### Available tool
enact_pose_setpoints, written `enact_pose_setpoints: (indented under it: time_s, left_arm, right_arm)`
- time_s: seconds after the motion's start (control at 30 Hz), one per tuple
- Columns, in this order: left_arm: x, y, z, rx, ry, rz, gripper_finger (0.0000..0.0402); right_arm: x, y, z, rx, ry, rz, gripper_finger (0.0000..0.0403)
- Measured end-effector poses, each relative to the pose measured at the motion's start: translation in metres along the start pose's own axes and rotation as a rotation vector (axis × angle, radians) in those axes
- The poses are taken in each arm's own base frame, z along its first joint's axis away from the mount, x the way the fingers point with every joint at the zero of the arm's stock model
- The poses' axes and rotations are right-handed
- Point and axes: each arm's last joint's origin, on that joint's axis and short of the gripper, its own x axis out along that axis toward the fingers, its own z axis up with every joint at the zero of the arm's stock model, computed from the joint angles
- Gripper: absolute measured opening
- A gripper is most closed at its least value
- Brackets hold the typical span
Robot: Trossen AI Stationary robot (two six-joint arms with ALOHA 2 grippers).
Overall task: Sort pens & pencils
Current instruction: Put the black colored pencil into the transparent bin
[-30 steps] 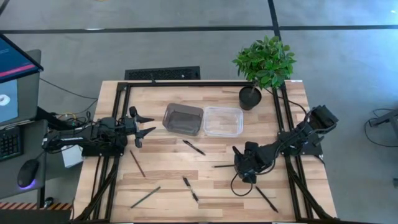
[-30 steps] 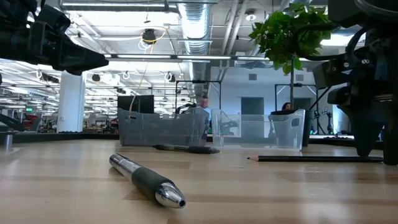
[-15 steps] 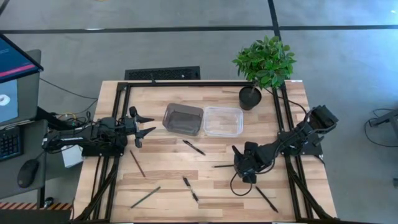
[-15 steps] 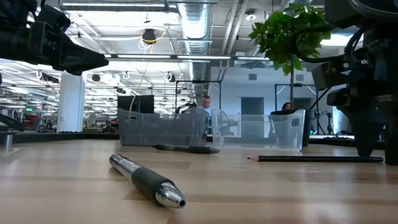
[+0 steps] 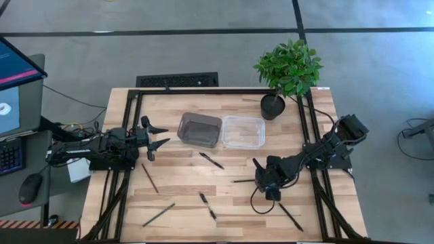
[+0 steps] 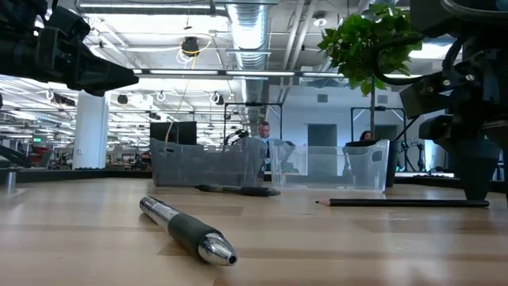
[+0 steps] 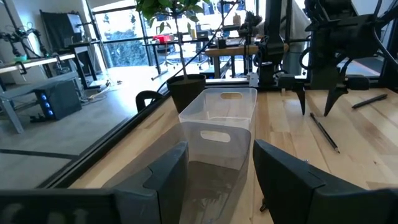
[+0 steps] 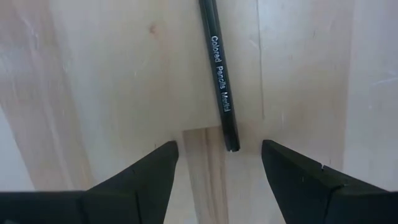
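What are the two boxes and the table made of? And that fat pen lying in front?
The two bins look like plastic: the clear bin is see-through, the smoky bin tinted grey but still translucent. The table looks like pale wood in joined strips with visible grain. The pen seems to have a shiny metal tip and barrel with a dull black, probably rubbery, grip.
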Motion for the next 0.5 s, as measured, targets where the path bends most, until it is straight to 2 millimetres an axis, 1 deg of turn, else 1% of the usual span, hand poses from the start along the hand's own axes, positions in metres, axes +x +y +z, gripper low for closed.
enact_pose_setpoints:
  time_s: [0.37,0.5]
  left_arm:
    - [0.0000,0.0000,-0.0001,0.000,0.000,0.000,0.0174]
    - [0.0000,0.0000,-0.0001,0.000,0.000,0.000,0.0174]
  right_arm:
    - [0.0010,-0.0053,0.0052,0.053,-0.028,-0.002,0.0265]
    - [0.0010,-0.0041,0.0053,0.148,-0.041,-0.005,0.0265]
